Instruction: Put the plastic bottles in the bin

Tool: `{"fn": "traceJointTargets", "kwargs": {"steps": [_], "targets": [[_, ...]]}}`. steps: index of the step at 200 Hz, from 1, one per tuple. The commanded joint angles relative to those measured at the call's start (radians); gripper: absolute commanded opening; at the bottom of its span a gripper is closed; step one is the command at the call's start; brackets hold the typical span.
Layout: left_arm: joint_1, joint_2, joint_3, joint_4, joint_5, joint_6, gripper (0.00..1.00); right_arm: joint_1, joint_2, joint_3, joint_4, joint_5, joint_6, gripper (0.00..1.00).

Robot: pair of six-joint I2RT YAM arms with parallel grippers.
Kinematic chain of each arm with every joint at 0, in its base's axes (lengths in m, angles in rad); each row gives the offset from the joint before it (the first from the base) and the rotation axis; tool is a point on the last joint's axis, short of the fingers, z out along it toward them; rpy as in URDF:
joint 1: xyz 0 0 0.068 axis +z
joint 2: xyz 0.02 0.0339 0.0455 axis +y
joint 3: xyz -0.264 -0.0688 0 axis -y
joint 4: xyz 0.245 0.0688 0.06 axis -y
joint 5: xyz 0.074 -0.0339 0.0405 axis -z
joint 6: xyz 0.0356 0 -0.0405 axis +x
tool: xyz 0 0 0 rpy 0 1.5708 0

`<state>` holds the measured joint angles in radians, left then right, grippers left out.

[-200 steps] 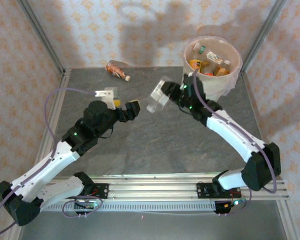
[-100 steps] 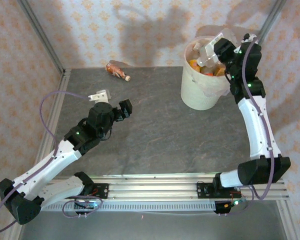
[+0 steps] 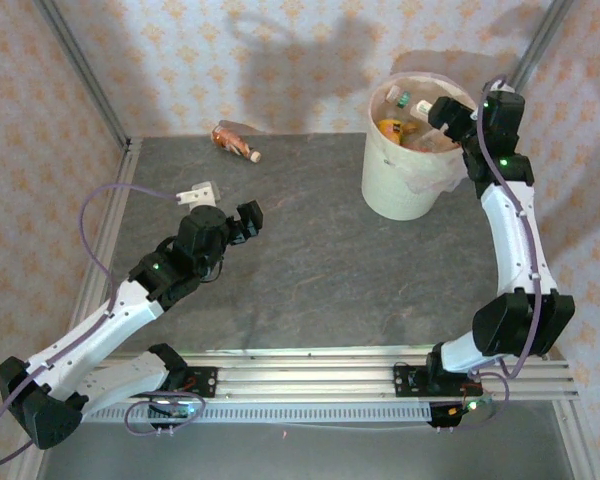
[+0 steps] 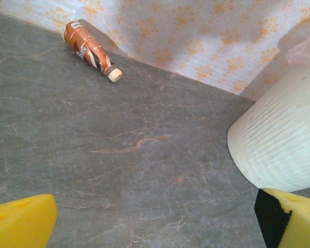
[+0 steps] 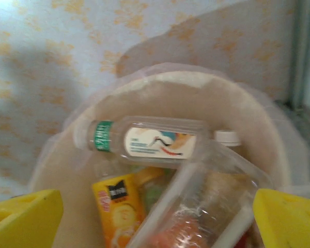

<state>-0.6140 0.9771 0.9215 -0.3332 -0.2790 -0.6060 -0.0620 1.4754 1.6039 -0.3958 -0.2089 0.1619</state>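
The bin (image 3: 405, 185), a white bucket with a clear liner, stands at the table's far right. Several plastic bottles (image 3: 412, 128) lie inside it. In the right wrist view I see a clear bottle with a green band (image 5: 150, 139), an orange-labelled one (image 5: 116, 206) and a clear bottle (image 5: 212, 201) lying slantwise on top. My right gripper (image 3: 443, 113) hovers over the bin's right rim, open, its yellow fingers (image 5: 23, 217) wide apart above that top bottle. A brown bottle (image 3: 234, 141) (image 4: 87, 47) lies by the back wall. My left gripper (image 3: 223, 203) (image 4: 160, 230) is open over bare table, well short of it.
The grey stone tabletop (image 3: 320, 260) is ringed by a metal frame and patterned walls. The bin's ribbed wall (image 4: 279, 139) stands to the right of my left gripper. The arms' rail (image 3: 310, 385) runs along the near edge.
My right arm swung from mid-table to above the bin with a clear bottle, then opened and let it drop in. My left arm drew back slightly, then held still.
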Motion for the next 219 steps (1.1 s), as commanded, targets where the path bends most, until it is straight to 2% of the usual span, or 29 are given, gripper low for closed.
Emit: {"fn": "traceJointTargets", "kwargs": {"steps": [1, 15, 35, 53, 87, 116, 161, 186, 219], "targets": [[0.005, 0.017, -0.004, -0.009, -0.04, -0.02, 1.0, -0.002, -0.044, 0.098, -0.116, 0.167, -0.094, 0.96], [0.005, 0.029, -0.001, -0.008, -0.032, -0.024, 1.0, -0.002, -0.023, 0.145, -0.167, 0.106, -0.094, 0.96], [0.005, 0.04, 0.0, -0.007, -0.028, -0.029, 1.0, -0.003, 0.052, 0.244, -0.265, -0.136, -0.093, 0.96], [0.005, 0.042, -0.001, -0.013, -0.033, -0.032, 1.0, -0.002, 0.127, 0.311, -0.325, -0.251, -0.052, 0.96], [0.005, 0.04, -0.008, -0.028, -0.042, -0.037, 1.0, -0.003, 0.188, 0.304, -0.373, -0.276, -0.006, 0.97], [0.005, 0.042, -0.018, -0.025, -0.049, -0.043, 1.0, -0.003, 0.194, 0.257, -0.394, -0.205, 0.009, 0.97], [0.006, 0.07, -0.003, -0.033, -0.053, -0.052, 1.0, -0.002, 0.195, 0.364, -0.412, -0.229, 0.014, 0.97], [0.006, 0.074, -0.009, -0.043, -0.064, -0.071, 1.0, 0.001, 0.167, 0.383, -0.421, -0.249, 0.016, 0.97], [0.009, 0.075, -0.009, -0.066, -0.1, -0.09, 1.0, 0.023, 0.093, 0.311, -0.37, -0.259, -0.006, 0.99]]}}
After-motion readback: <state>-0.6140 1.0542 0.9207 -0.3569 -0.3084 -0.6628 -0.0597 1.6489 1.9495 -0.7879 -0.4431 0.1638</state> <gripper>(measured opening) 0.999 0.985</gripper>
